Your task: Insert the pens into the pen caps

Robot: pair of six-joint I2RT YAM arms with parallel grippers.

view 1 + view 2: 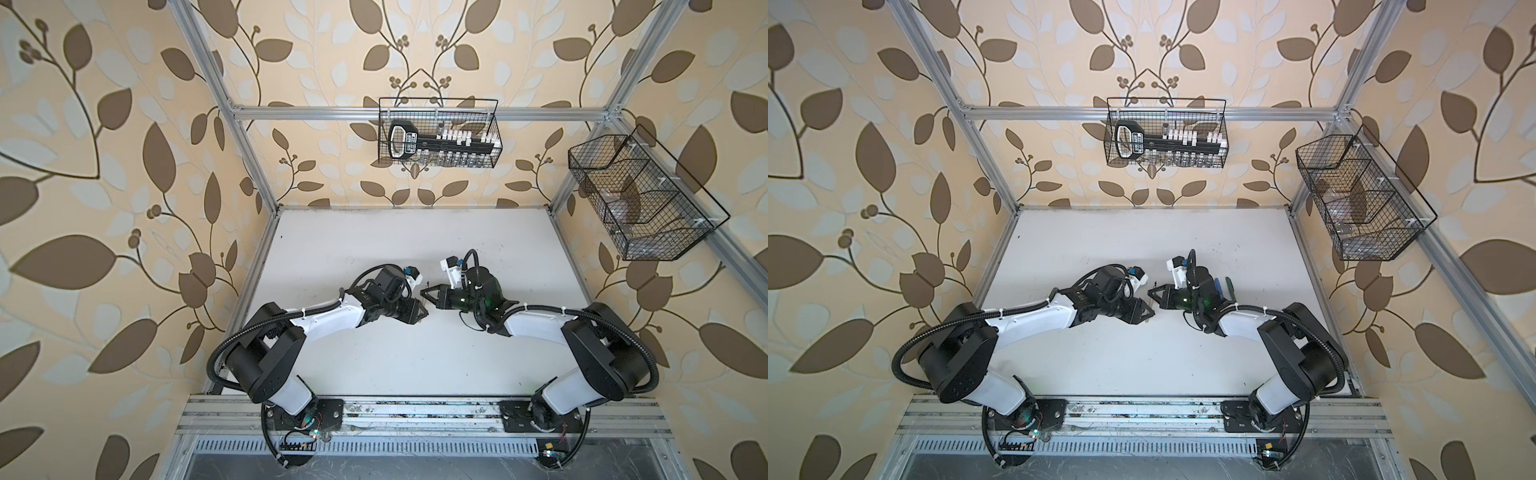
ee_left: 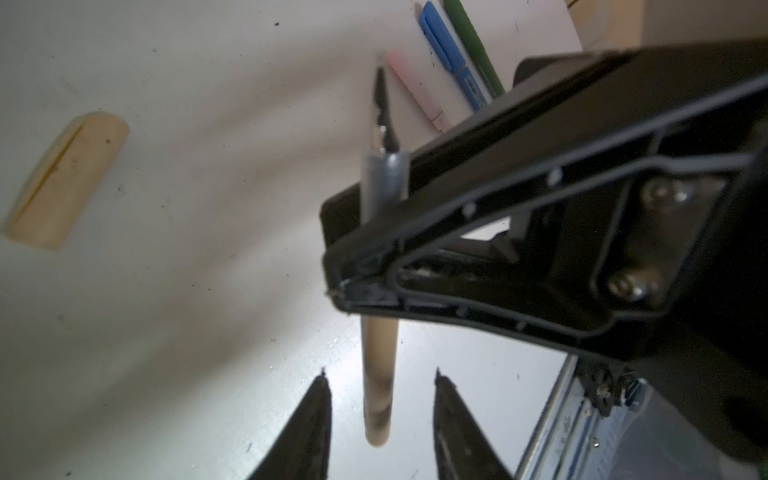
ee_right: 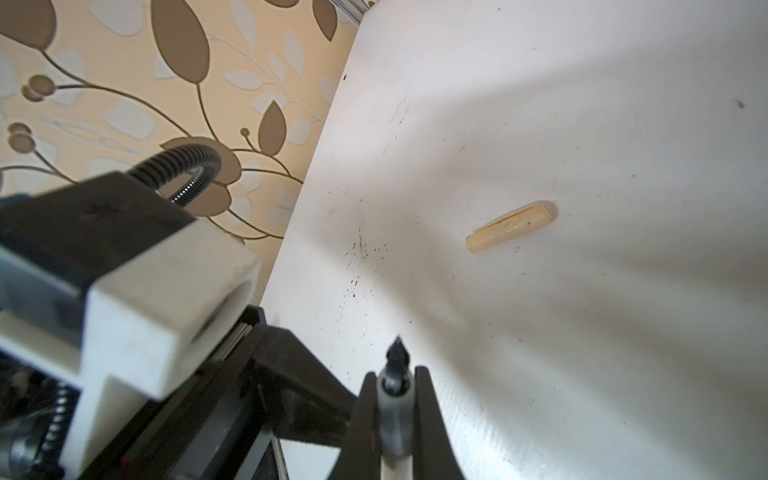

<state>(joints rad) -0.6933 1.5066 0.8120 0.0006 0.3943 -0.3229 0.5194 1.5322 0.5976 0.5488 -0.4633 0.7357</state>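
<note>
Tan pen [image 2: 377,353] is sitting crosswise in the right gripper [image 3: 395,374], whose jaws are pressing shut on the grey collar just behind the dark tip. The tip is sticking out past the fingers toward the far side. The blunt tan end is reaching nearward into the left gripper [image 2: 380,374], which is standing partly open, one finger on either side of the barrel with a gap showing on both, so it is gripping nothing. Both grippers are meeting over the middle of the table [image 1: 374,249]. Tan cap [image 3: 511,226] is lying flat on the table, apart from both grippers. Pink pen [image 2: 415,89], blue pen [image 2: 451,54] and green pen [image 2: 471,41] are lying side by side further right.
</note>
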